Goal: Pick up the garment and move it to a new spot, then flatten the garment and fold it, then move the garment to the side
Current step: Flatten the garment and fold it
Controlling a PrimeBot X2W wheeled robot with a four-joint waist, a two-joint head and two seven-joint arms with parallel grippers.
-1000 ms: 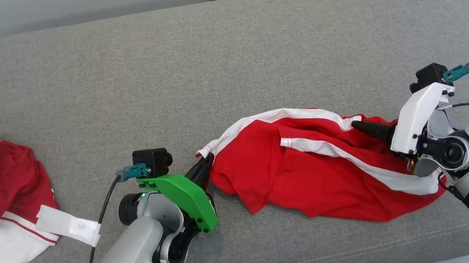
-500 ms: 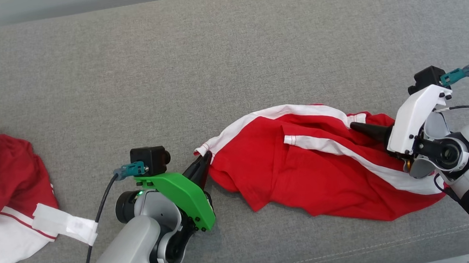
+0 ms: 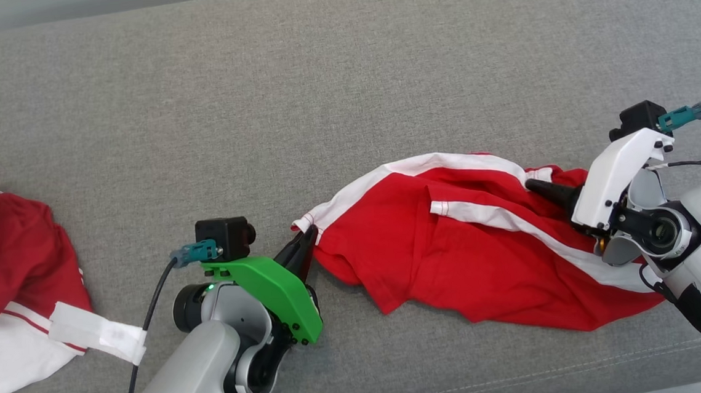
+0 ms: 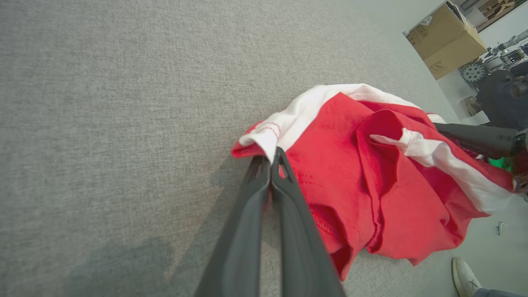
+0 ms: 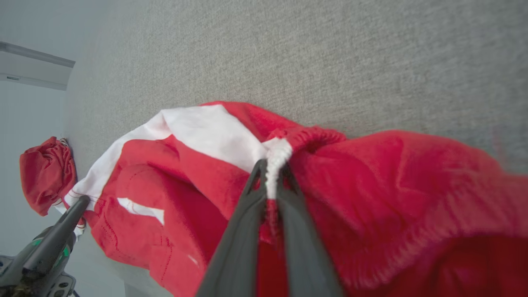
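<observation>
The garment (image 3: 452, 245) is a pair of red shorts with white side stripes, lying crumpled on the grey cushion (image 3: 293, 89) between my two arms. My left gripper (image 3: 308, 231) is shut on the white hem corner at the garment's left end; in the left wrist view the closed fingers (image 4: 272, 165) pinch that same corner of the garment (image 4: 371, 173). At the garment's right end, my right gripper (image 3: 535, 185) is shut on the gathered waistband, and in the right wrist view white fabric (image 5: 277, 154) sits squeezed between the dark fingers (image 5: 251, 194).
A second red and white garment (image 3: 10, 276) lies at the cushion's left edge. The cushion's front edge runs just below my arms. In the left wrist view a cardboard box (image 4: 445, 39) and a person's shoe (image 4: 466, 276) sit beyond the cushion.
The head camera has tilted, so the whole scene sits a little higher. The right gripper has drawn slightly inward and closed on the waistband; the left gripper keeps its hold.
</observation>
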